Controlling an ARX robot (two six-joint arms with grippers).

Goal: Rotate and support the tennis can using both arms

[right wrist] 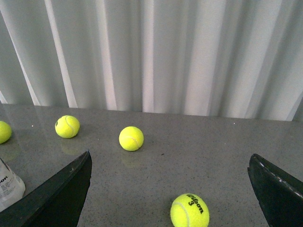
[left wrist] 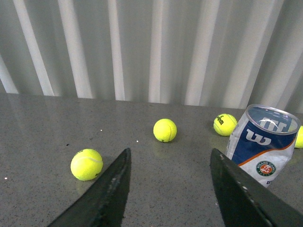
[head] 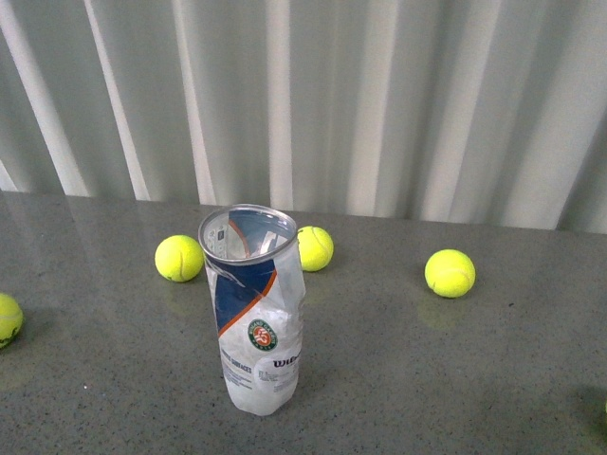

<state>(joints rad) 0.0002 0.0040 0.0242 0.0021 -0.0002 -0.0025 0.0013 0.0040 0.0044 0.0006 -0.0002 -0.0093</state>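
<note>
Both my grippers, left [left wrist: 169, 189] and right [right wrist: 170, 189], are wide open and empty, so I should bring them softly to each side of the can [head: 254, 313], standing open-topped mid-table [head: 474, 379], because its thin sides crumple.

I see the can [head: 254, 322] as clear plastic with a blue, white and orange label, a round green-and-red logo, dark lettering and a silver rim. The balls [head: 450, 273] I see are yellow-green, one in the right wrist view [right wrist: 189, 210] printed in black, and they lie on a speckled grey table [head: 455, 379] before a curtain [head: 379, 95] of pale grey-white vertical folds. My left gripper [left wrist: 170, 189] shows ridged dark fingers and my right gripper [right wrist: 170, 189] shows flat black plates.
</note>
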